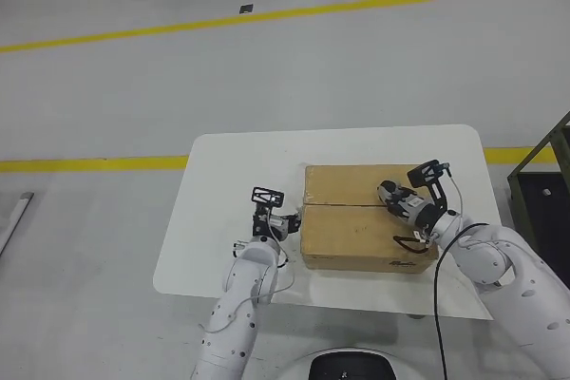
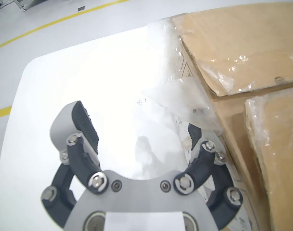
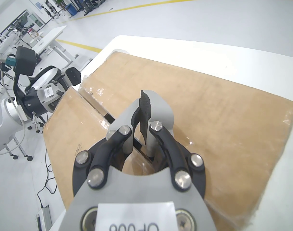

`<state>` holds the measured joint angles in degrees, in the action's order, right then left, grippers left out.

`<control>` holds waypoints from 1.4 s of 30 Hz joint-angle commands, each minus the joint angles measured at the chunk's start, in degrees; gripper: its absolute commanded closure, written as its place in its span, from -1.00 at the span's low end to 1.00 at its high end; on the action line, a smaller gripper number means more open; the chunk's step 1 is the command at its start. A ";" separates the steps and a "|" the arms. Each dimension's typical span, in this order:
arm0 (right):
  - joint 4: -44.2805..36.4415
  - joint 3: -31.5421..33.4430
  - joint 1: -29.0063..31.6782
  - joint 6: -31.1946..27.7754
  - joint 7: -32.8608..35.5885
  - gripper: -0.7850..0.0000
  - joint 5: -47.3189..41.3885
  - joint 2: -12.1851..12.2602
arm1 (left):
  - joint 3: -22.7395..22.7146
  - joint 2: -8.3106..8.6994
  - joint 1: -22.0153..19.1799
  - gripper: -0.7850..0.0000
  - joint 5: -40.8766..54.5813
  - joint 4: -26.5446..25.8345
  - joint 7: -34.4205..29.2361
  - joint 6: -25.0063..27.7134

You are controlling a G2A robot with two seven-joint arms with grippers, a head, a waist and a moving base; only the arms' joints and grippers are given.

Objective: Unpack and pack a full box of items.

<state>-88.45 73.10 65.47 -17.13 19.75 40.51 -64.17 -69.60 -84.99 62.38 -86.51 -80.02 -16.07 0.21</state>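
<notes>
Brown corrugated cardboard box [image 1: 366, 218] sits shut on the white table with rounded corners [image 1: 228, 190], taking up the table's right half. Its two top flaps meet in a straight seam [image 1: 361, 205] that runs the box's length.

The left gripper [image 2: 139, 126] hangs just beside the box's left wall with its claw spread wide and nothing clenched in it. Its fingers are grey metal faced with ribbed black rubber pads [image 2: 85, 121]. A sheet of clear crinkled plastic film [image 2: 175, 92] droops from the box's upper corner down that wall, and it veils the tip of the finger nearer the box. Whether that finger touches the film or the cardboard cannot be told.

The right gripper [image 3: 142, 111] is over the top of the box, on the line of the seam towards the right end. Its claw is clenched, pad against pad, with nothing between them. Whether the tips rest on the cardboard cannot be told.

More glossy, wrinkled film clings to the flaps along the seam. Small dark print shows on the box's left wall behind the film, too blurred to read, and a thin pen-like scrawl marks the near flap.
</notes>
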 commanded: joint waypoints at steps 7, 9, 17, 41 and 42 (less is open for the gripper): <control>-0.30 0.11 0.18 0.01 0.19 1.00 -0.02 -0.09 | -1.73 -0.22 -0.23 -1.00 7.96 -1.92 2.61 0.45; -0.33 0.12 0.19 0.03 0.21 1.00 0.00 -0.11 | -1.97 -0.15 -0.27 -1.00 8.33 -2.01 2.44 0.81; -0.71 0.36 0.44 0.11 0.10 1.00 -0.09 -0.19 | -1.45 0.02 -0.22 -1.00 9.29 -4.34 0.44 3.48; -3.70 7.31 2.75 3.53 1.45 1.00 -5.78 0.29 | 5.63 -1.19 -8.57 -1.00 10.23 0.07 -2.86 4.83; -3.89 8.32 2.78 4.26 1.65 1.00 -5.95 0.40 | 6.12 -1.29 -8.86 -1.00 10.34 0.15 -2.78 5.12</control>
<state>-92.21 80.57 68.22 -13.45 21.20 34.90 -63.85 -63.91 -86.20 53.75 -76.28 -79.96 -18.90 5.11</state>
